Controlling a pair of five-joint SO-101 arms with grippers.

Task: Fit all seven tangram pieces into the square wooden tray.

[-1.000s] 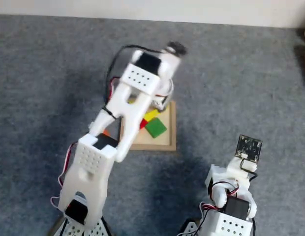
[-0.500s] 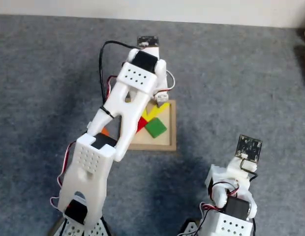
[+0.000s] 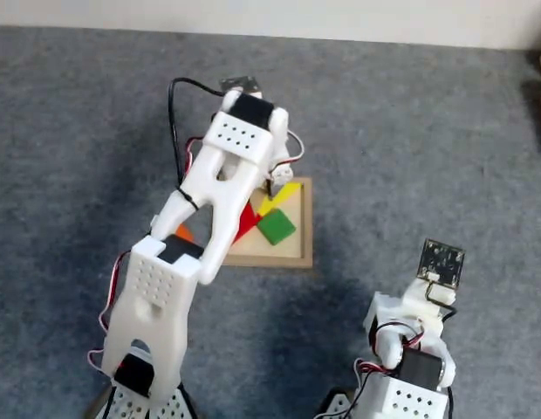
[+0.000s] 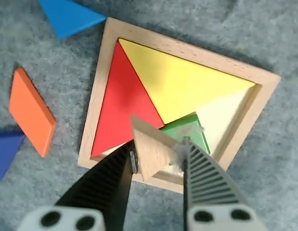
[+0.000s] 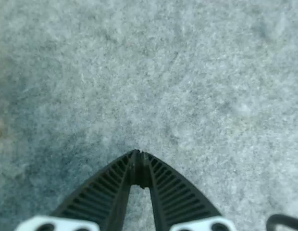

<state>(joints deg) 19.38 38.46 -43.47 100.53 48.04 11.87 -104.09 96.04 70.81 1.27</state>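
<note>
Stretching across the grey carpet (image 3: pixel 428 131), the left arm (image 3: pixel 209 218) is hanging over the tray (image 3: pixel 270 259), which is lying mid-carpet, toward the far edge. The right arm (image 3: pixel 410 349) is sitting folded by the near edge, and the right gripper (image 5: pixel 139 163) is hovering over bare carpet, pincer closed on nothing.

Inside the tray, the yellow triangle (image 4: pixel 182 84) is lying along one wall and the red triangle (image 4: pixel 122 106) along the adjoining wall, the two sharing a corner. Out on the carpet, beyond the red's wall, an orange parallelogram (image 4: pixel 31 111), a blue triangle (image 4: pixel 69 17) and a dark blue triangle (image 4: pixel 5 149) are lying apart. The green square (image 4: pixel 194 127) is sitting at the tray's middle, touching yellow and red.

And the left gripper (image 4: pixel 158 149) is pinching a plain wooden triangle (image 4: pixel 151 144), holding it above the yellow and red triangles.
</note>
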